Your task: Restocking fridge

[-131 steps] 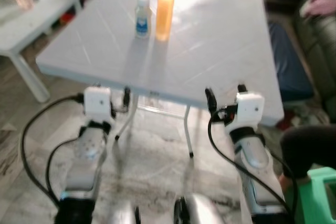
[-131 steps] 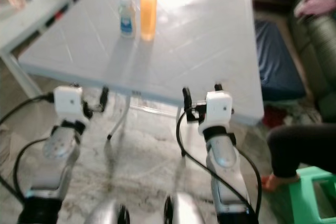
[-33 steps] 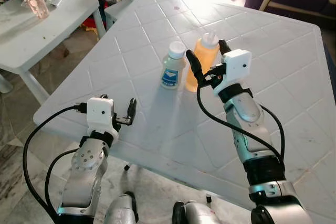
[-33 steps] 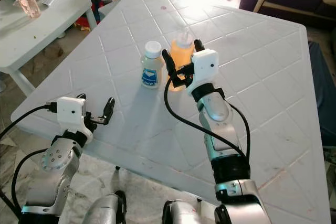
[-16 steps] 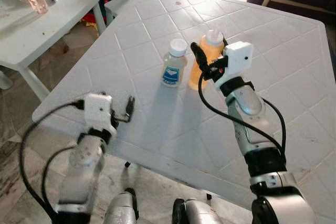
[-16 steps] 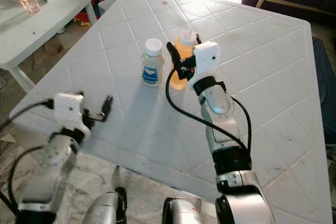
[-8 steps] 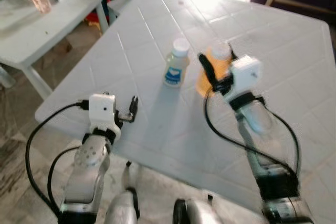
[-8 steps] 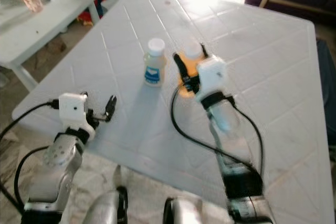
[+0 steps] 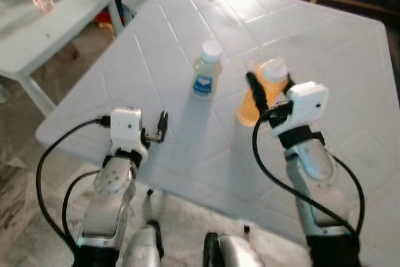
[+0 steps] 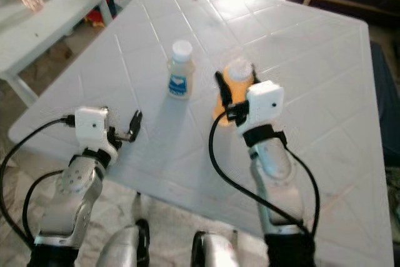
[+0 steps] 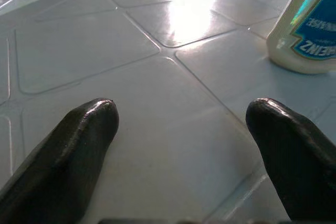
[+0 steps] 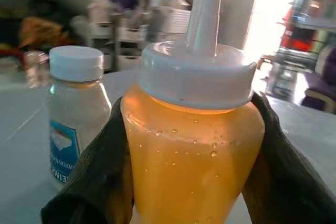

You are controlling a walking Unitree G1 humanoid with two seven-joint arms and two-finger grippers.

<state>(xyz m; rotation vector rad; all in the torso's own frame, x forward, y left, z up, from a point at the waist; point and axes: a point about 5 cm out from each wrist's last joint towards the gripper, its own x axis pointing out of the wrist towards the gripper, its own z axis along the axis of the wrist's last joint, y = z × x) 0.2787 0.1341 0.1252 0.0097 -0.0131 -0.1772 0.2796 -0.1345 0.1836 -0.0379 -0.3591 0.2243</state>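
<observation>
Two bottles are over the white counter [image 9: 187,35]: the orange bottle [image 9: 261,95], with its white nozzle cap, is clamped between the fingers of the right tool [image 12: 189,182], near the counter's middle. The white jar [image 9: 205,71] with a blue label stands just beside it, apart, toward the robot's left. The left tool [image 11: 184,145] hovers low over the counter's near edge, fingers spread wide, holding nothing. A smaller table [image 9: 44,23] stands further left.
</observation>
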